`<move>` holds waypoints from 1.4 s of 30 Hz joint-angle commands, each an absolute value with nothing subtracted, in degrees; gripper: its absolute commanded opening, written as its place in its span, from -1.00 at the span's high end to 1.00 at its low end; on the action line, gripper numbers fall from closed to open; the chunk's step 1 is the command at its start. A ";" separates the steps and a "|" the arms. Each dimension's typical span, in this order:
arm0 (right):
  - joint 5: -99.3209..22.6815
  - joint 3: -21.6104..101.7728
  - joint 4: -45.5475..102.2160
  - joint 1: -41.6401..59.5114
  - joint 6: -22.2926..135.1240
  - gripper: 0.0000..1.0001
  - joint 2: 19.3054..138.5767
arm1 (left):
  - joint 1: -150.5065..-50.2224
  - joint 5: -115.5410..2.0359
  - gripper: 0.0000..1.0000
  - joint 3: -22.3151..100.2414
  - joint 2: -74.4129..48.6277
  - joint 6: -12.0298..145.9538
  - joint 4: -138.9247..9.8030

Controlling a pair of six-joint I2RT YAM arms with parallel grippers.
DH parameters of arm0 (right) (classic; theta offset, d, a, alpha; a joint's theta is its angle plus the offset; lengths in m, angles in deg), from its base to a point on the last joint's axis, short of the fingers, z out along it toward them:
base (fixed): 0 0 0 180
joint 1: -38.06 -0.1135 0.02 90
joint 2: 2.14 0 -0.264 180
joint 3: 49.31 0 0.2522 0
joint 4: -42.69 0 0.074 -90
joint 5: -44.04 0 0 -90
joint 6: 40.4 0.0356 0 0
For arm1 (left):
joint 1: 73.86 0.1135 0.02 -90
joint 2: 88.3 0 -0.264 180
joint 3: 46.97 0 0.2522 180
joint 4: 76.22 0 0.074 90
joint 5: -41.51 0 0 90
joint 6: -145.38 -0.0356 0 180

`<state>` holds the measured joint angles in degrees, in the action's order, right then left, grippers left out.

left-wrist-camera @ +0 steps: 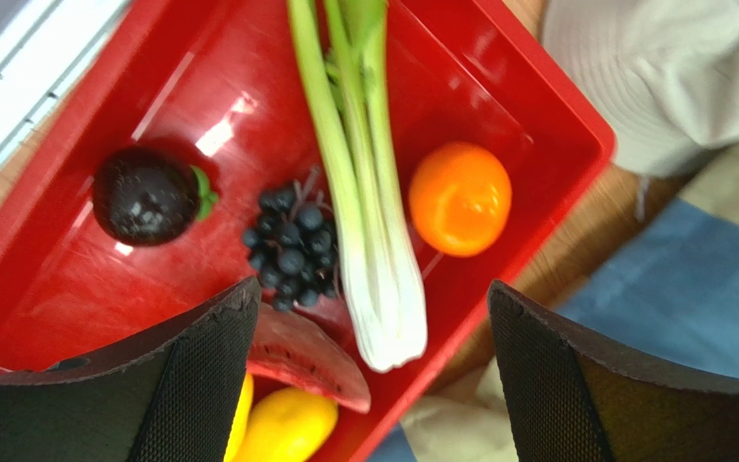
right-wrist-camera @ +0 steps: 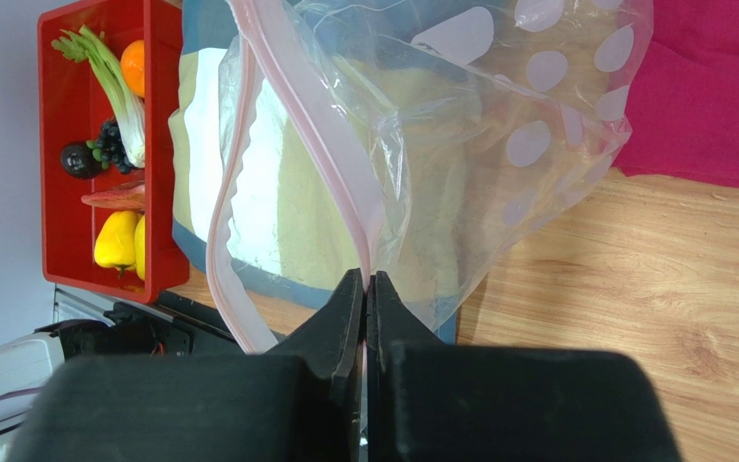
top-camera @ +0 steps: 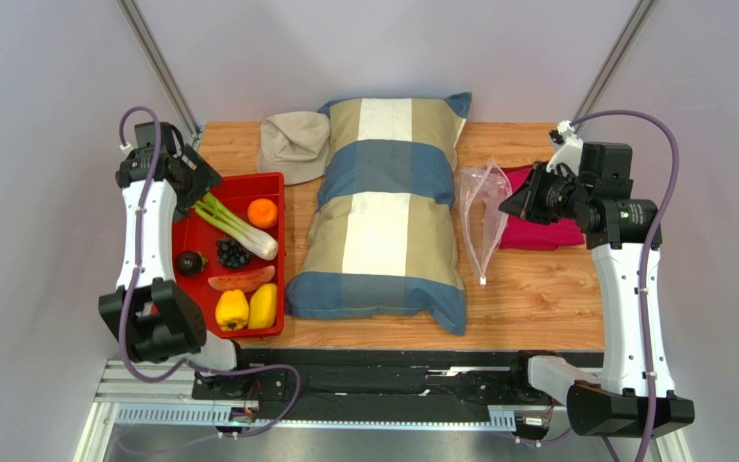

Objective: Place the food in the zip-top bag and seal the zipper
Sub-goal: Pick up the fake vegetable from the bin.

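My right jaws pinch the zipper (right-wrist-camera: 317, 144) of the zip-top bag (right-wrist-camera: 499, 192), left jaws wide open and empty over the celery stalk (left-wrist-camera: 369, 221), which could slip a shallow grab.

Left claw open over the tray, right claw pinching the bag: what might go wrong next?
1. The right claw pinches the bag by one lip only; the mouth gapes narrowly, so the long celery may snag there.
2. The pillow lies between tray and bag; food dropped in transit could roll off it.
3. Celery lies against the grapes; the open left claw may catch both.
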<state>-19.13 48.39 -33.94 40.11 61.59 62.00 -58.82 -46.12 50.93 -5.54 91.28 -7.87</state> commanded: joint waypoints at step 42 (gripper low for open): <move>-18.54 52.16 -31.54 39.91 59.45 1.00 71.86 | -58.31 -35.13 -0.58 76.13 40.73 90.98 -3.83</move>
<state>-18.85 50.77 -33.75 40.11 60.52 71.84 -58.62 -35.80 73.14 39.84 92.59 -4.44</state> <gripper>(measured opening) 0.011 0.871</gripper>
